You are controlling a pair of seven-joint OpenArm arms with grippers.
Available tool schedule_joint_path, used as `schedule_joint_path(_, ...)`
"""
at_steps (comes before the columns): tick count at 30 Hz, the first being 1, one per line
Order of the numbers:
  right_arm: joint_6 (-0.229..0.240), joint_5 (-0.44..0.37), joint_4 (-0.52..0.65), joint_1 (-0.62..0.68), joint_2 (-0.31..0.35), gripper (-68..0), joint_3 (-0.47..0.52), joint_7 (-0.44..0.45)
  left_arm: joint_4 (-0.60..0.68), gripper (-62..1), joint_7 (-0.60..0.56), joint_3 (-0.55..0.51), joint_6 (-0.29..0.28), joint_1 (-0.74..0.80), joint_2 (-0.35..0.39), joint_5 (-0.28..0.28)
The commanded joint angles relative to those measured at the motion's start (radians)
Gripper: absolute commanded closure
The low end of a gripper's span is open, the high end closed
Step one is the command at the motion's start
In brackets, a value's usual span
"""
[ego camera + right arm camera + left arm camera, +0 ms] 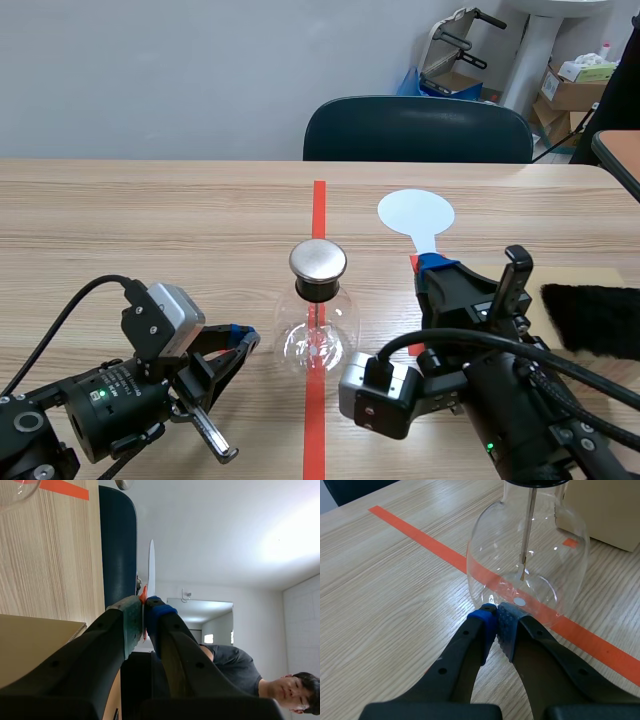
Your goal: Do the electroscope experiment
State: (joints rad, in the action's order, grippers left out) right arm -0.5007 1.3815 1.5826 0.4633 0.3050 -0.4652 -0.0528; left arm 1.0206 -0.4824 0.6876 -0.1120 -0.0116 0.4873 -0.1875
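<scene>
R end effector (pixel 144 624) clamped on white paddle (pixel 415 213) by its handle; light, thin, stiff imo. L end effector (pixel 497 625) closed, empty, just beside glass electroscope (pixel 318 330); fragile, slippery, I'd avoid squeezing.

From the robot's side we face across the table (pixel 150 210), our left wrist camera close on the same flask (pixel 317 335), our right one rolled sideways

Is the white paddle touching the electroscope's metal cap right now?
No, the white paddle, held by the right gripper, stands clear of the metal cap, with table showing between them.
</scene>
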Motion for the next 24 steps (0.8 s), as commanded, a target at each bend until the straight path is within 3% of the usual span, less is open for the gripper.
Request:
schedule_joint_path(1,-0.014,0.003,0.008,-0.011,0.005,-1.1,0.0,-0.001,0.018,-3.1,-0.014,-0.002,-0.002,-0.005,-0.005,-0.006)
schedule_joint_path(13,-0.014,0.003,0.008,-0.011,0.005,-1.1,0.0,0.008,0.018,-3.1,-0.014,-0.002,-0.002,-0.005,-0.005,-0.006)
schedule_joint_path(19,-0.039,0.016,0.008,-0.012,0.005,-1.1,0.0,0.076,0.018,-3.1,-0.013,-0.002,-0.002,-0.005,-0.005,-0.006)
schedule_joint_path(24,-0.056,0.026,0.008,-0.012,0.005,-1.1,0.0,0.183,0.018,-3.1,-0.013,-0.002,-0.002,-0.005,-0.005,-0.006)
